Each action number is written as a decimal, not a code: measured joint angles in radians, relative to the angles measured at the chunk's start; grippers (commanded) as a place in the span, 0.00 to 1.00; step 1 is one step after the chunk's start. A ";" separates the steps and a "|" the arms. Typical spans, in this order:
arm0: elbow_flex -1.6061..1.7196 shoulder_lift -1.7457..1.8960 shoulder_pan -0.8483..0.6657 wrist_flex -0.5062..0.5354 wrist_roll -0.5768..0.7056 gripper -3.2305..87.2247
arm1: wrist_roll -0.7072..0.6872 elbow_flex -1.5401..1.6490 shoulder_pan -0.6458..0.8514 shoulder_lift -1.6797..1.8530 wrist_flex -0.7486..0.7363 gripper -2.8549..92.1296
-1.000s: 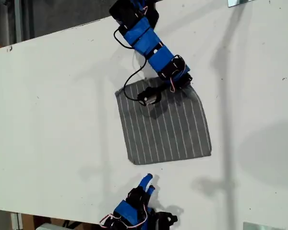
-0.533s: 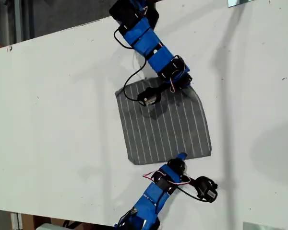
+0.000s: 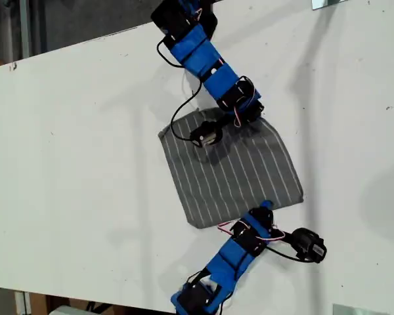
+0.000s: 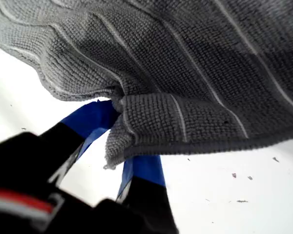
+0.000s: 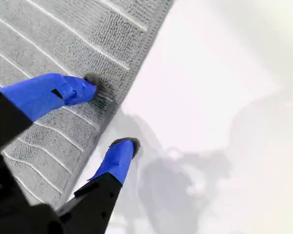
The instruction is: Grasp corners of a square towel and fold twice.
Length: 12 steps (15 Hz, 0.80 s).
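Observation:
The grey towel (image 3: 230, 170) with thin white stripes lies flat on the white table (image 3: 72, 144). My first gripper (image 3: 253, 117) reaches in from the top of the exterior view. It is shut on the towel's far hem close to the corner (image 3: 270, 123) on the exterior view's right. In the first wrist view the towel (image 4: 185, 58) bunches over my first gripper (image 4: 119, 136). My second gripper (image 3: 266, 207) comes from the bottom of the exterior view. It is open astride the near hem, not far from the corner (image 3: 302, 197). One fingertip (image 5: 90, 80) rests on the towel (image 5: 49, 39), the other fingertip (image 5: 129, 144) on the table.
The table's edge (image 3: 65, 42) slants across the top of the exterior view's left. Black wrist cameras hang off both arms, one (image 3: 207, 134) over the towel and one (image 3: 308, 244) beside the second arm. Metal pieces (image 3: 328, 3) sit at the exterior view's right corners.
My second arm has swung in from the bottom of the exterior view to the towel's near hem. The towel's near side has slid toward the exterior view's right. My first gripper has stayed put.

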 measured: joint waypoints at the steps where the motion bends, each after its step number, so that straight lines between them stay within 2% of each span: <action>1: -0.003 0.020 0.021 0.106 -0.040 0.30 | -0.009 0.003 0.005 -0.005 -0.011 0.03; 2: -0.003 0.051 0.035 0.178 -0.075 0.30 | -0.012 0.005 0.005 -0.008 -0.017 0.03; 4: -0.020 0.077 0.035 0.196 -0.083 0.29 | -0.020 0.005 0.005 -0.014 -0.020 0.03; 6: -0.038 0.077 0.043 0.138 -0.055 0.29 | -0.026 0.003 0.006 -0.025 -0.023 0.03; 10: -0.054 0.112 0.038 -0.014 0.126 0.29 | -0.043 0.003 0.014 -0.038 -0.029 0.03; 12: -0.054 0.120 0.038 -0.080 0.170 0.30 | -0.043 0.003 0.014 -0.038 -0.032 0.03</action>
